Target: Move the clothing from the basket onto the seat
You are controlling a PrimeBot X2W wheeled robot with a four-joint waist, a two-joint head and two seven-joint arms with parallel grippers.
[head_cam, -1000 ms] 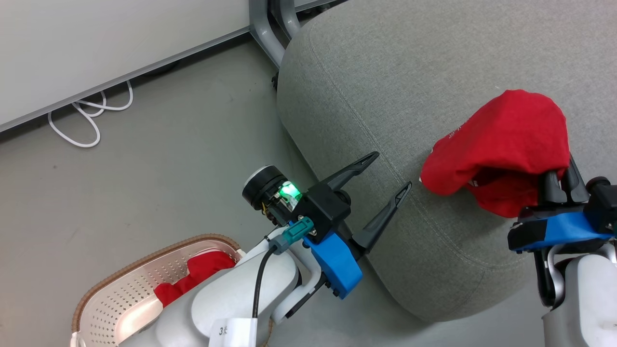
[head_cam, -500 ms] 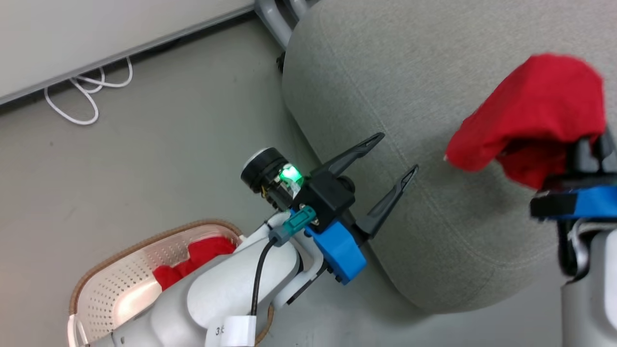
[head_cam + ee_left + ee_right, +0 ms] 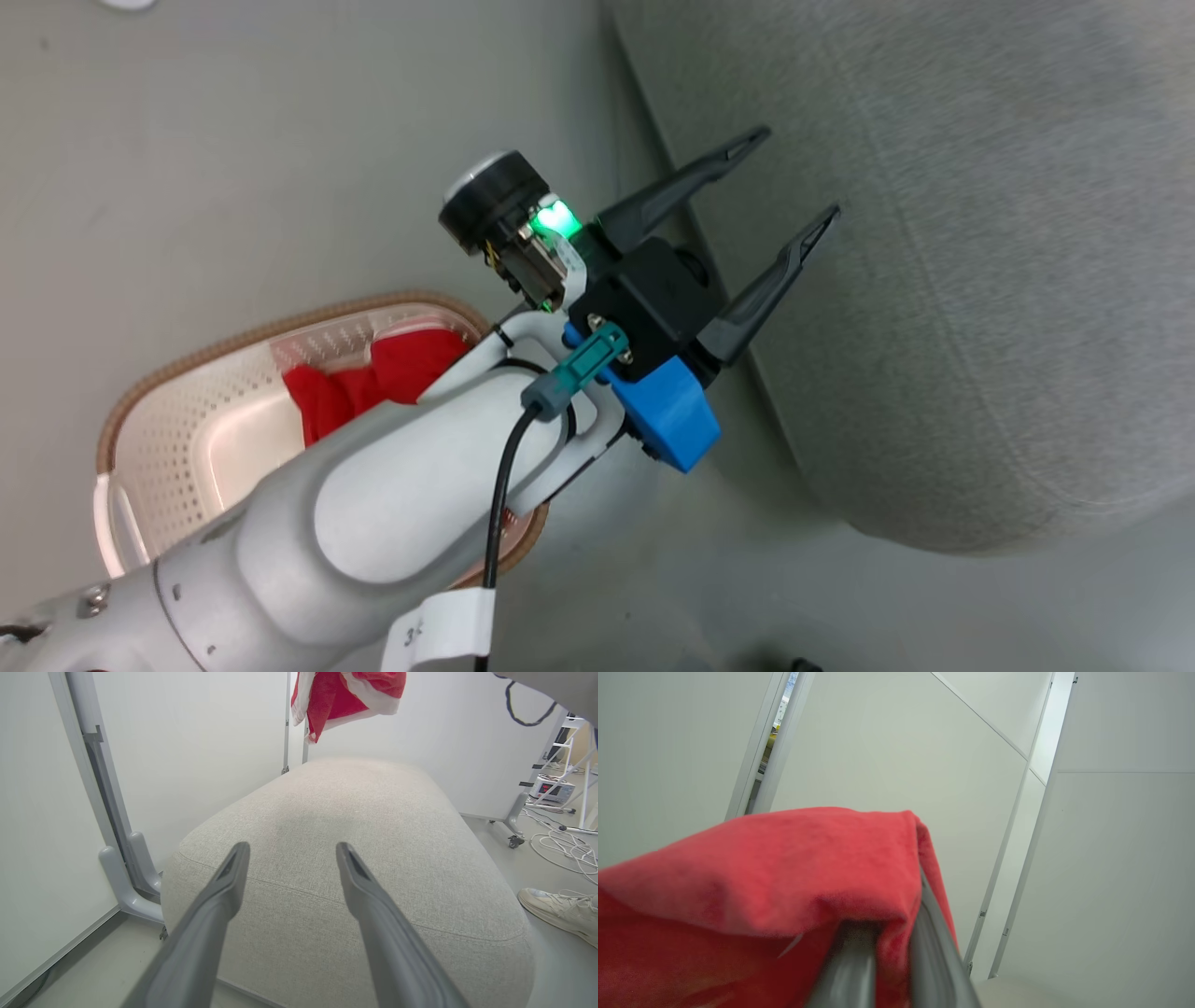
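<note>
Floor (image 3: 233,140) bears the basket (image 3: 187,420) in head view; right wrist view shows clothing (image 3: 761,868).

A robotics test lab, not a home: white partition panels (image 3: 196,742) on wheeled grey frames (image 3: 513,828), loose white cables (image 3: 563,849) on the bare floor (image 3: 233,140), and a small electronic instrument (image 3: 551,788) with a red readout.

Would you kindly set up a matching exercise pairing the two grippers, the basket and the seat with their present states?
Column one:
1. left gripper
2. right gripper
3. basket
4. seat

Column two:
A. grey, upholstered
B. shut on a red garment
C. open, holding nothing
D. on the floor, red clothing inside

Pairs: 1-C, 2-B, 3-D, 4-A.
</note>
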